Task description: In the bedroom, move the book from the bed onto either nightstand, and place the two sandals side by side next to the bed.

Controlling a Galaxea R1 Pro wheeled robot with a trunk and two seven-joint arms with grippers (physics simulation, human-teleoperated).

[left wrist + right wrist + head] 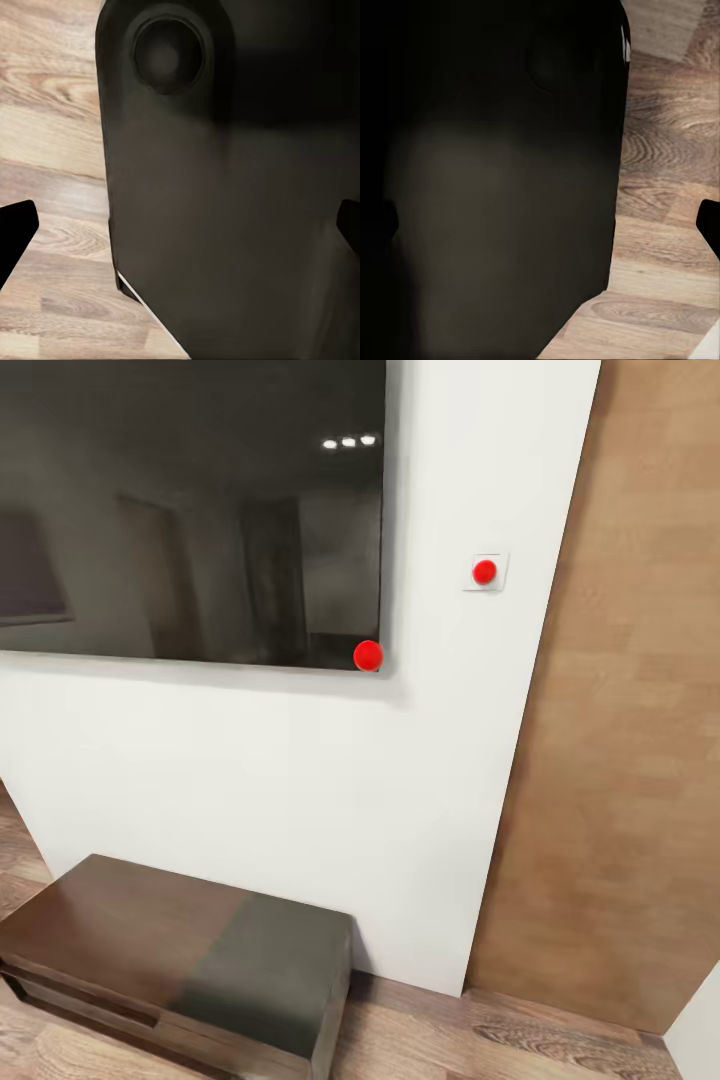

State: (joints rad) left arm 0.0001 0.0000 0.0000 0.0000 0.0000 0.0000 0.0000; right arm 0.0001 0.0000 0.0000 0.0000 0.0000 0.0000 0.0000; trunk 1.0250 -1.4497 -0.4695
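Head cam is basically staring at a white wall (250, 760). There's a big dark TV screen (190, 510) mounted up on it, with a red dot (368, 655) at its lower corner and another red dot on a small wall switch plate (485, 571) just off to the side. Below the screen sits a low dark-brown TV bench (180, 960) on the wood-plank floor (520, 1040), pushed up against the wall. A tan wooden door panel (620, 710) runs down the side of the wall.

The left wrist cam looks down at a dark part of the robot body (225, 187) over the plank floor, and the left gripper (180, 225) has its two fingertips sitting at opposite edges of the frame, so it's spread wide with nothing between them.

Same on the right wrist cam: right gripper (547, 221), tips far apart, nothing held, dark robot body and floor beneath.
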